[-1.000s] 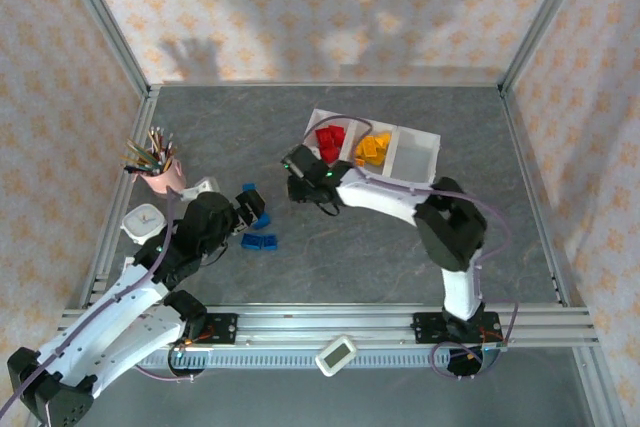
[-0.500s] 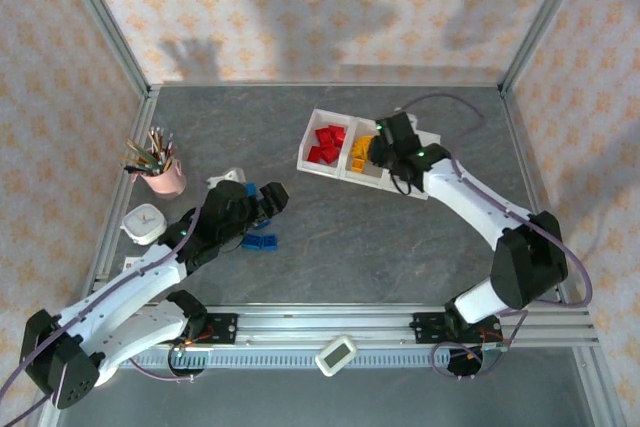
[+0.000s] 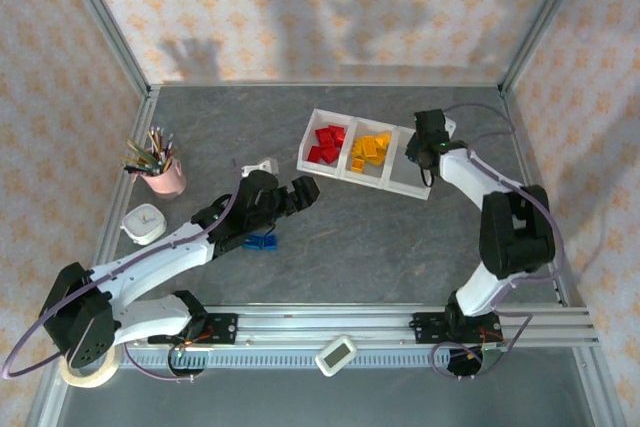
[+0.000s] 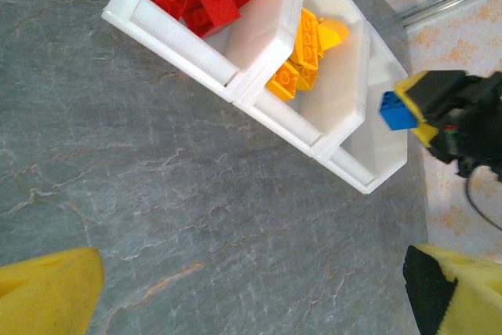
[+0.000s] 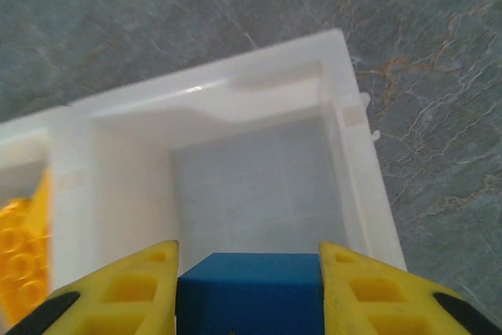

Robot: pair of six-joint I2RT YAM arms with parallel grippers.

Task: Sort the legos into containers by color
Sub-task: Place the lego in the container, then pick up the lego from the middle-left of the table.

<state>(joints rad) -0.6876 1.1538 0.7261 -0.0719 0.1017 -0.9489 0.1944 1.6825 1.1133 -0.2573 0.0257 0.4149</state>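
Grey marbled bench (image 3: 400,247). Nearest, loose blue legos (image 3: 260,241) lie beside the left arm, whose left jaws stand wide and empty. Beyond is the white tray (image 3: 345,176), with red legos (image 3: 326,142) in one end compartment and yellow legos (image 3: 370,148) in the middle. Farthest, the right jaws pinch one blue brick (image 4: 398,111) over the empty end compartment (image 5: 259,186). Judged light, rigid and slick; best held by flat opposite sides.

White 3-bin tray (image 4: 180,49), red legos (image 3: 327,142) in 1 end, yellow-orange legos (image 3: 371,149) in middle, blue lego (image 5: 249,292) held over other end, loose blue legos (image 3: 260,241) on surface.
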